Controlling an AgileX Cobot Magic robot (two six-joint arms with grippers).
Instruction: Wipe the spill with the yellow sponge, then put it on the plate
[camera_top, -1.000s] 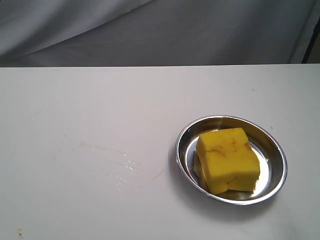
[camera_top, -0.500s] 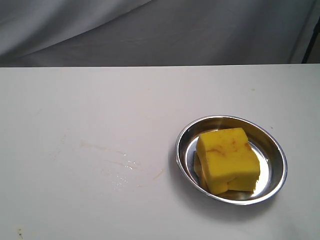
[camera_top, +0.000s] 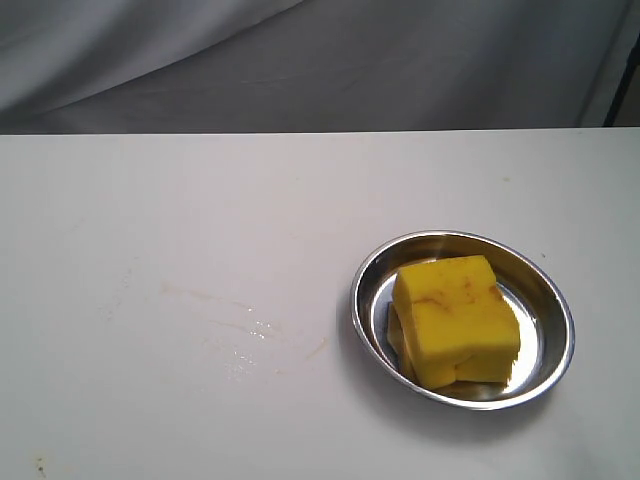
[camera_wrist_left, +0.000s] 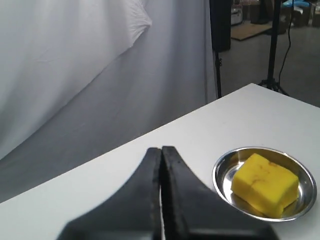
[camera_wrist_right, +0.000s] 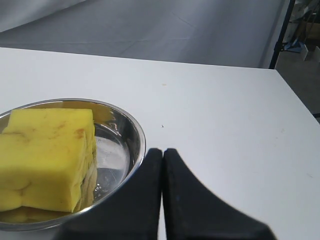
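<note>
While both pairs of fingers are pressed together on nothing, the left gripper and right gripper hang above the table; the yellow sponge lies in the plate; the spill, a thin wet smear, lies left of the plate, apart from it

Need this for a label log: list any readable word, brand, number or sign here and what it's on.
None readable: the sponge, plate, table and grey cloth bear no print.
The far clutter in the left wrist view is too blurred to read.
</note>
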